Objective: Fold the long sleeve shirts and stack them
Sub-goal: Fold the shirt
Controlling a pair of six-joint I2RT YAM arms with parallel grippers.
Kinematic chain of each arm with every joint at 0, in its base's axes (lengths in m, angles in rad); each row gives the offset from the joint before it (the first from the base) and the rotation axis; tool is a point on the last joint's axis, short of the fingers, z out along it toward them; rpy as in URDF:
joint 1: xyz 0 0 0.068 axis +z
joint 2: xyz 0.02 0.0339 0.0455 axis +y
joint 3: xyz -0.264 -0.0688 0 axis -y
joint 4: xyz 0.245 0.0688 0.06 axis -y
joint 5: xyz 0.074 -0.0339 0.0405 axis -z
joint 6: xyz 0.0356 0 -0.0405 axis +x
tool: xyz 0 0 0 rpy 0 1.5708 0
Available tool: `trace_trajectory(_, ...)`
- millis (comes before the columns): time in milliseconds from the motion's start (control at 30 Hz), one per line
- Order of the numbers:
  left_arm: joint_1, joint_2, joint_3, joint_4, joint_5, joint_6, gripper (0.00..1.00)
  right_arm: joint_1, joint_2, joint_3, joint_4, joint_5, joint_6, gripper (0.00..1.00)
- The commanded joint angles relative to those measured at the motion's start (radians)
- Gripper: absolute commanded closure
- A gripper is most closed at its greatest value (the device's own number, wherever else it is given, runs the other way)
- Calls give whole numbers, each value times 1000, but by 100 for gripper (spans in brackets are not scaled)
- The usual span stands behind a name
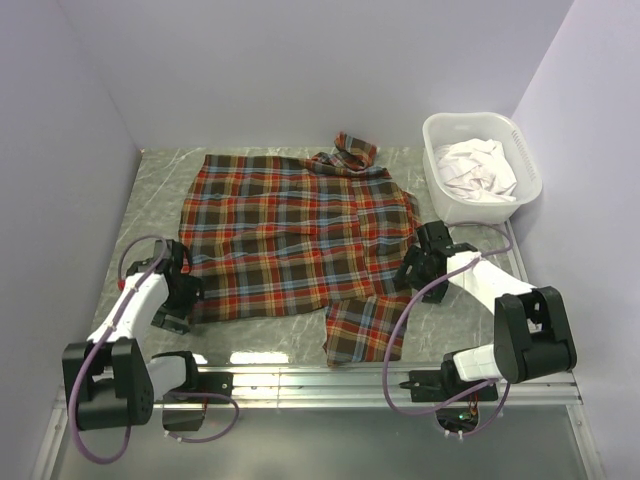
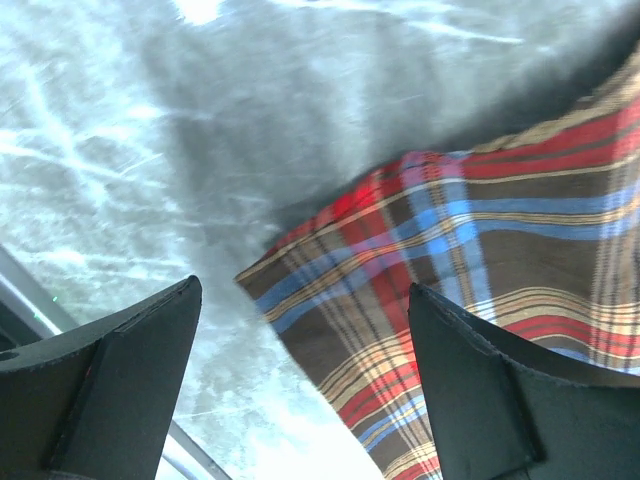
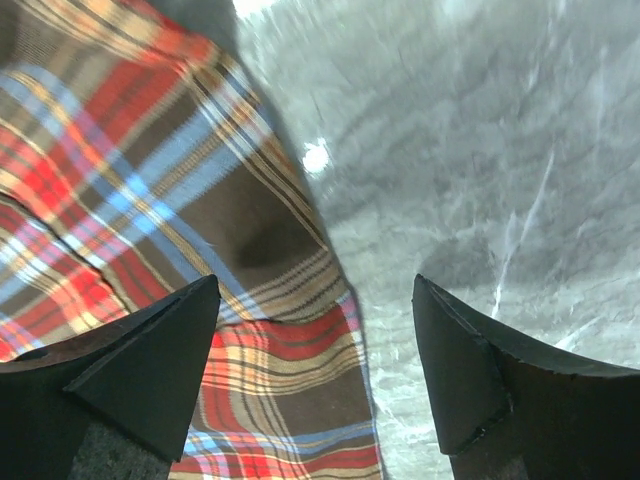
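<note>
Where pale walls [image 1: 300,70] enclose it, a marbled table [image 1: 158,192] bears the shirt [image 1: 290,235]

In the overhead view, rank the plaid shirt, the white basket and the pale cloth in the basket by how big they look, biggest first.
1. plaid shirt: clearly the largest, spread out flat.
2. white basket.
3. pale cloth: the smallest, bunched inside the basket.
</note>
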Motion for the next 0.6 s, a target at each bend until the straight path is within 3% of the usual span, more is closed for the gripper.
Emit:
trace_trajectory(0, 5, -44, -24, -44, 0, -65, 9, -5, -32, -24, 18, -30, 11, 16)
trace_trajectory(333, 5, 18, -90, 41, 31, -76, 12, -2, -6, -50, 35, -79, -15, 21)
trace_trajectory(567, 5, 22, -98, 91, 43, -64, 35, 9, 27, -51, 44, -120, -46, 32)
